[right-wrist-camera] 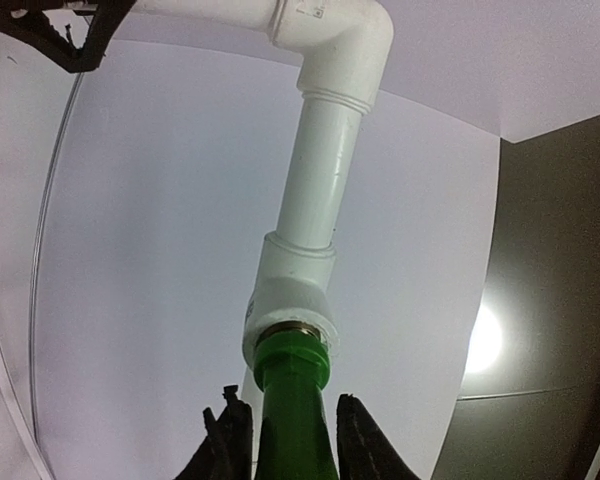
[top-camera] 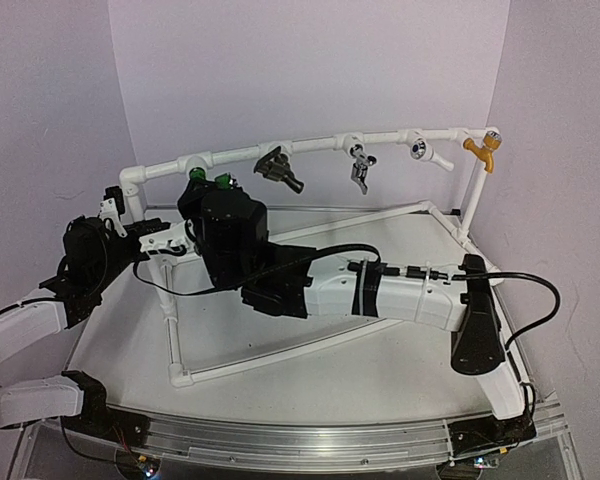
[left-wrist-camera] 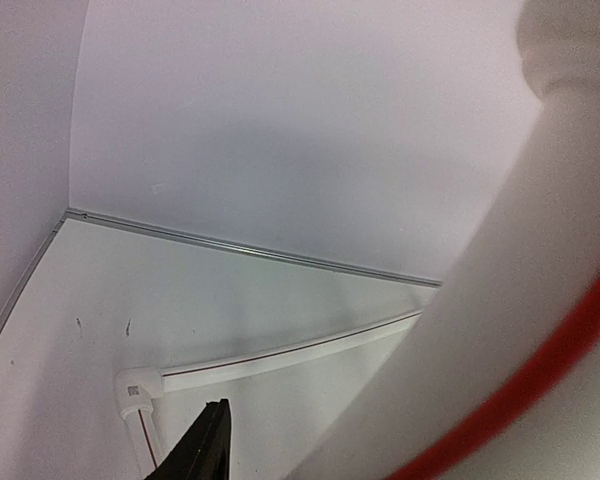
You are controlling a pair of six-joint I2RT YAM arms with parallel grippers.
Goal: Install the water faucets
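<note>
1. top external: the green faucet [top-camera: 195, 178] sits at the left end of the pipe frame's [top-camera: 310, 145] top rail, with the right end effector [top-camera: 208, 186] on it. the dark faucet [top-camera: 278, 168], lever-handled, hangs from the rail just to its right. the left end effector [top-camera: 113, 207] is beside the frame's left corner post; spread or pressed together, i cannot tell. open surface [top-camera: 130, 345] lies inside the frame's base.
2. left wrist: one dark finger [left-wrist-camera: 208, 445] shows at the bottom edge. a blurred red-striped pipe [left-wrist-camera: 540, 300] crowds the right side.
3. right wrist: the bright green body ends in a brass-coloured ring at a white tee fitting [right-wrist-camera: 290, 300]. the right end effector has a finger on each side of it, with open room to either side.
</note>
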